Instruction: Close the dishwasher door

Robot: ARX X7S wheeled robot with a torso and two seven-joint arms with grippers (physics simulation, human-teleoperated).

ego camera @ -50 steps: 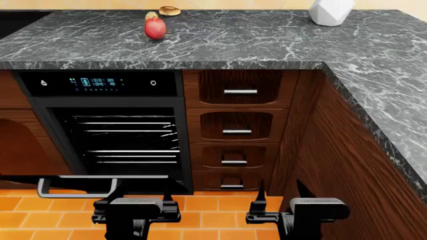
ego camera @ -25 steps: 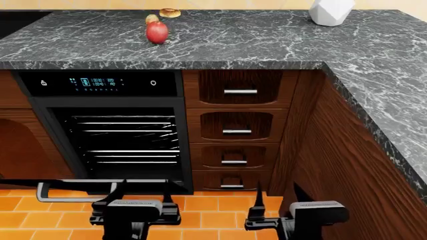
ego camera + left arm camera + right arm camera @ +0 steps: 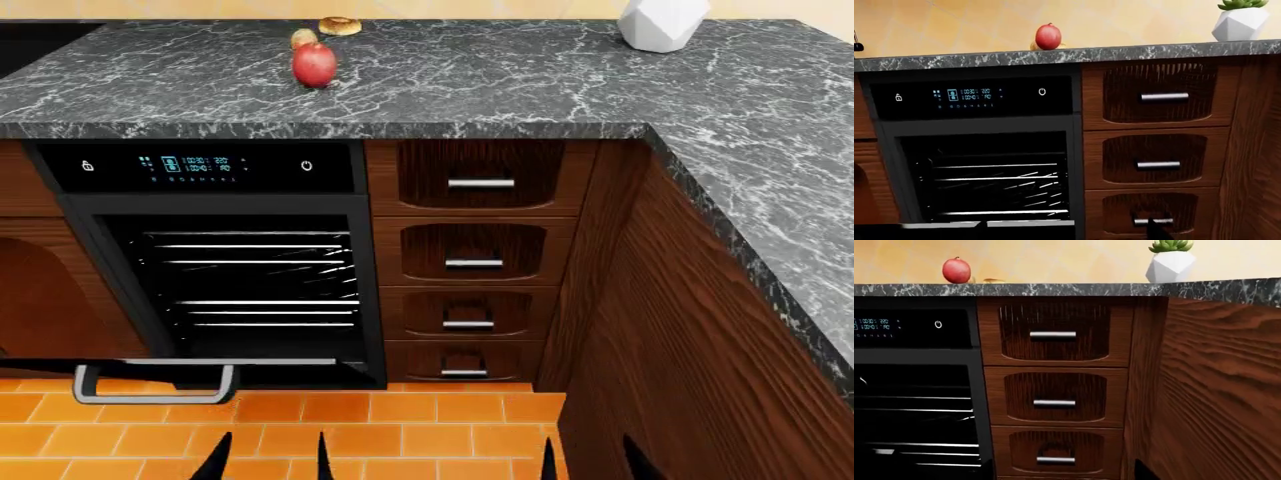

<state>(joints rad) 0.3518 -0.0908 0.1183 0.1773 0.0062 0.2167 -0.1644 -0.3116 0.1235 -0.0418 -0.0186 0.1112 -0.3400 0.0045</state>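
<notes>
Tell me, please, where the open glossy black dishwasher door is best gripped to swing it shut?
Grip the long silver-grey bar handle at the free front edge of the glossy black dishwasher door, coming from below. The door lies flat and low, so lifting there likely gives most leverage.

Apple (image 3: 956, 270), planter (image 3: 1170, 265) on counter (image 3: 1054, 289); drawers (image 3: 1054, 365) below.

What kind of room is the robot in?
It looks like a kitchen. There is a marble countertop with a red apple on it, a dishwasher with its door hanging open, and wooden drawers beside it.
</notes>
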